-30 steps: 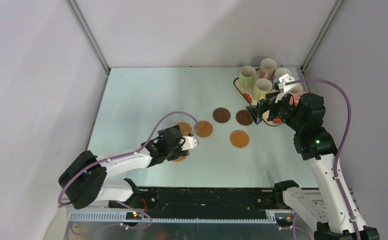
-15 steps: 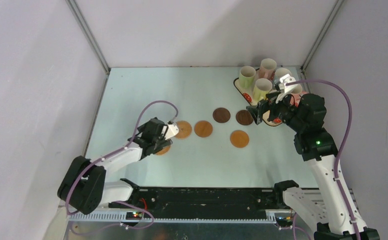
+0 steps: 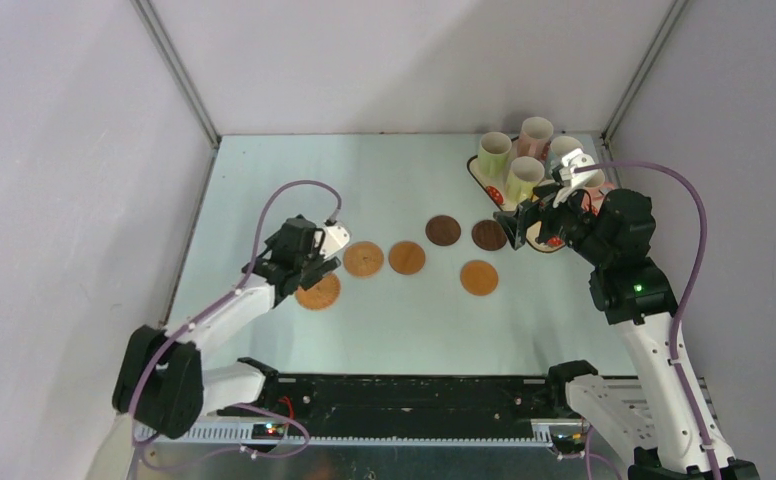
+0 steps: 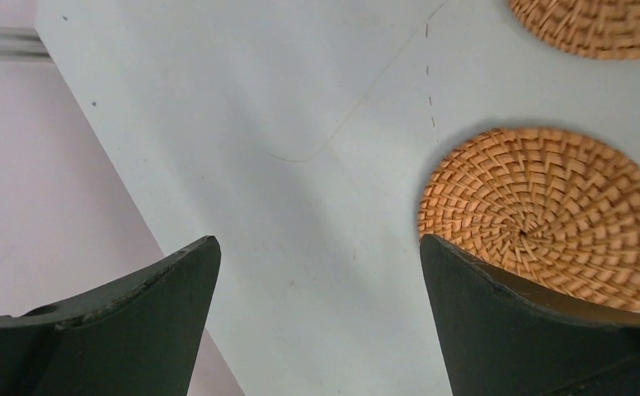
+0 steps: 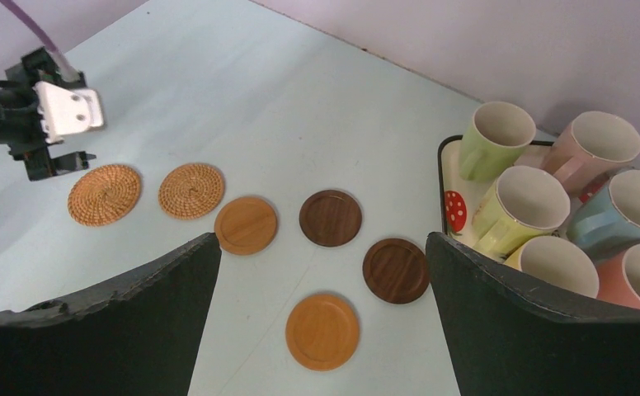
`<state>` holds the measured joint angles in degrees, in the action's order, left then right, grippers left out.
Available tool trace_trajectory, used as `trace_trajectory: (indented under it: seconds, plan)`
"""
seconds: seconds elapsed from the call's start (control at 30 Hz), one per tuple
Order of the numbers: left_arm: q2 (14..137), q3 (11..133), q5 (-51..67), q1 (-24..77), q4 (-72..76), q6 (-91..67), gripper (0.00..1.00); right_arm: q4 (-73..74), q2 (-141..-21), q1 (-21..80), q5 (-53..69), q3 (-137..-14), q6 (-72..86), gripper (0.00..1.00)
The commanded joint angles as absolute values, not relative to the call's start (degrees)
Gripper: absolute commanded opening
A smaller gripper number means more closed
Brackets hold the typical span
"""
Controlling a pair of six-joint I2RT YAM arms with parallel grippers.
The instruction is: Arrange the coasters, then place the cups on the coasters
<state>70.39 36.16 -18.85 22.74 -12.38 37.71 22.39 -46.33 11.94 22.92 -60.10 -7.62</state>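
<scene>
Several coasters lie across the table's middle: two woven ones (image 3: 318, 291) (image 3: 363, 259), two orange wooden ones (image 3: 406, 257) (image 3: 479, 277) and two dark brown ones (image 3: 443, 230) (image 3: 488, 235). My left gripper (image 3: 302, 268) hovers open and holds nothing. In the left wrist view, the nearest woven coaster (image 4: 543, 214) lies just past its right finger. Several cups stand packed together on the tray (image 5: 453, 206), among them a pale green one (image 5: 498, 136), a pink one (image 5: 601, 144) and a light blue one (image 5: 630, 210). My right gripper (image 3: 516, 222) hangs open above the table beside the tray, empty.
The strawberry-print tray (image 3: 479, 175) sits in the back right corner against the enclosure walls. Walls close the table on the left, back and right. Purple cables loop off both arms.
My left gripper has moved left and toward the back. The woven coaster under it went left with it and now lies uncovered at the row's left end. The right arm has not moved.
</scene>
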Motion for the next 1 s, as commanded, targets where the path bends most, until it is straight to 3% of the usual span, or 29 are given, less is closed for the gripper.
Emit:
trace_trajectory:
  seconds: [0.0, 0.33, 0.83, 0.97]
  plan:
    - [62.1, 39.0, -10.9, 22.5, -19.2, 37.2, 0.98, 20.5, -45.7, 12.1, 22.5, -60.3, -8.1, 1.00]
    - [57.0, 34.3, -8.5, 23.2, -27.5, 43.9, 0.98, 20.6, -45.7, 12.1, 22.8, -60.4, -8.2, 1.00]
    - [68.6, 34.4, -11.0, 28.1, -19.2, 40.6, 0.98, 20.3, -45.8, 11.8, 22.9, -60.1, -8.4, 1.00]
    - [73.4, 34.3, -16.9, 29.3, -15.3, 40.4, 0.98, 20.5, -45.9, 11.9, 22.9, -60.1, -8.6, 1.00]
